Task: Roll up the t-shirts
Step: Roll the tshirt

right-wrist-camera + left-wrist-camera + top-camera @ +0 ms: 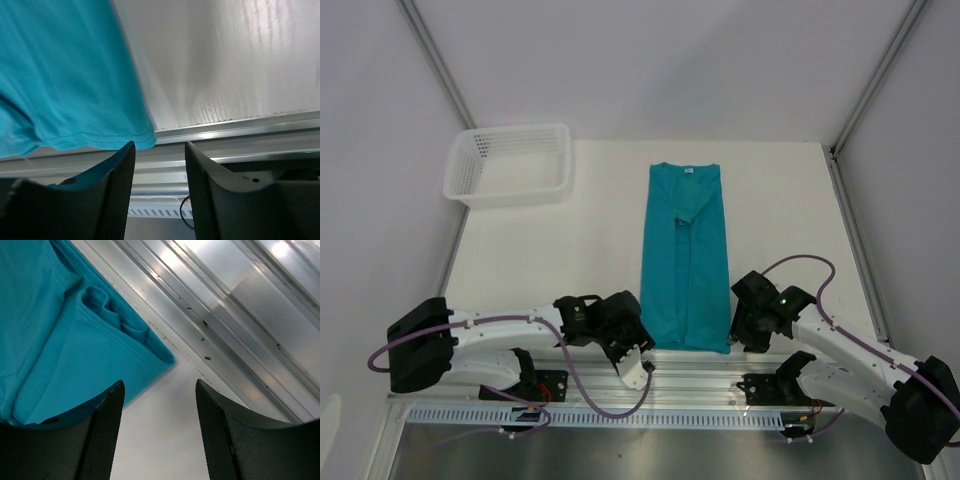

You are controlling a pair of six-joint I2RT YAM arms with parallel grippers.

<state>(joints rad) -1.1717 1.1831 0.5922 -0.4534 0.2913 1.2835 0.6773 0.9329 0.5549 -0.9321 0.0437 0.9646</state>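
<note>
The t-shirt [685, 258] lies on the table [550, 260], a little right of the middle, as a long strip running front to back, with its collar at the far end and its hem at the near edge. The basket [510, 165] stands in the far left corner, well apart from it. A rail [700, 375] runs along the table's near edge, just before the hem. The left pincer [159, 390] sits at the hem's left corner and the right pincer [160, 146] at its right corner.
</note>
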